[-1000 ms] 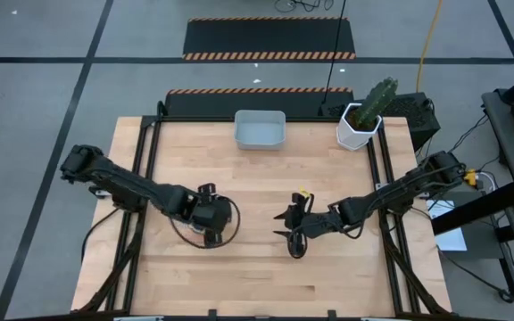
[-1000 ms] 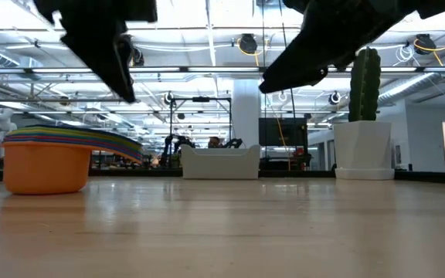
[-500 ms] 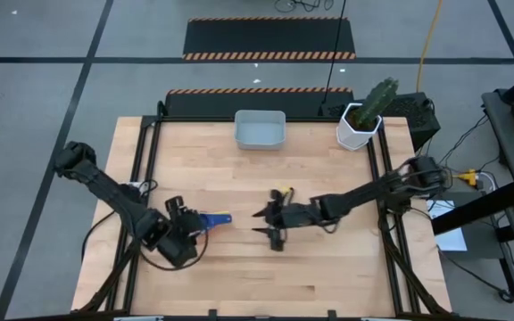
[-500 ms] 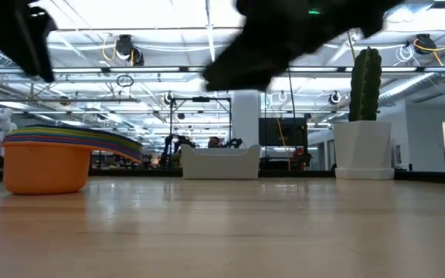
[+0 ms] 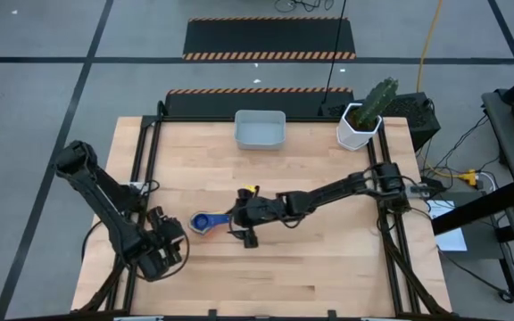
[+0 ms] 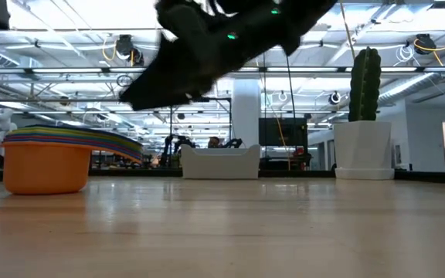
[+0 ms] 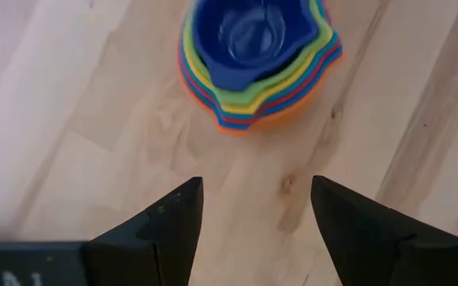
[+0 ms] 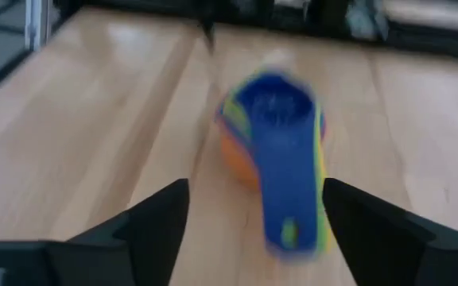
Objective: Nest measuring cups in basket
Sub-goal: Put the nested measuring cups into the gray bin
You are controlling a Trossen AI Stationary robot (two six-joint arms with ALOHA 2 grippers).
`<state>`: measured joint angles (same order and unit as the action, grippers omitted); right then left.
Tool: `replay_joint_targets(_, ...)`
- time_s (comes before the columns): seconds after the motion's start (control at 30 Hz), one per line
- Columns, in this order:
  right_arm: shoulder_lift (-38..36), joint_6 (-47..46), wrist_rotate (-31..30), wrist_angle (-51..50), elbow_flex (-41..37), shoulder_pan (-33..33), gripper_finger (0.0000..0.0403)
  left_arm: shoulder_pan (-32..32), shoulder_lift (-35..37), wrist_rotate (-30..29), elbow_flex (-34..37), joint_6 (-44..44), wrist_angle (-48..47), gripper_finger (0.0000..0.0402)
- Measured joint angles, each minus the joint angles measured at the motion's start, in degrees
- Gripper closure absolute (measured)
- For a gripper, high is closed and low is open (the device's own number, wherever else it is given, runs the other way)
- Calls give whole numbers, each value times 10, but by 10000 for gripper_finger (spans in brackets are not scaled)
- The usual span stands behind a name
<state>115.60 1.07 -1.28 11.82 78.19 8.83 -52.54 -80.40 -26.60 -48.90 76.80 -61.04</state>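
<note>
The measuring cups (image 5: 205, 223) stand nested in one stack on the bare table, left of the middle. The orange cup (image 6: 45, 167) is at the bottom and a blue one (image 7: 249, 36) on top, with the handles (image 5: 224, 218) pointing toward the table's right. My right gripper (image 5: 236, 225) hovers open just right of the handles, and its fingers (image 8: 161, 210) stand on either side of the handle ends without touching. My left gripper (image 5: 171, 243) is open, down-left of the stack. The basket (image 5: 259, 129) sits at the far edge.
A white faceted pot with a green cactus (image 5: 364, 116) stands at the far right corner. The basket (image 6: 219, 162) shows behind the bare wood in the low view. Open table lies between the stack and the basket.
My left gripper has swung away from above the stack toward the table's near left corner, sinking a little and uncovering the cups. My right gripper has travelled toward the table's left edge, up to the stack's handles. The stack has stayed in place.
</note>
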Motion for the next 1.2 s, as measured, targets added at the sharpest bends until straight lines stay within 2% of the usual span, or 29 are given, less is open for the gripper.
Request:
replay_joint_targets(0.2,25,24,9,5,29,-20,89,1,0,-1,55,5,83,165)
replay_joint_targets(0.43,48,21,85,46,30,-48,87,12,0,0,105,9,124,165)
replay_joint_targets(0.53,69,10,119,62,30,-57,87,20,0,-2,126,-3,171,165)
replay_joint_targets(0.67,90,14,117,74,30,-60,87,44,0,-4,158,-47,267,165)
replay_joint_targets(0.77,93,15,118,71,30,-59,88,61,0,-4,174,-64,296,165)
replay_joint_targets(0.9,93,27,105,56,30,-59,103,82,0,-5,183,-79,299,165)
replay_joint_targets(1.2,93,31,105,59,30,-63,167,110,0,-22,185,-136,331,165)
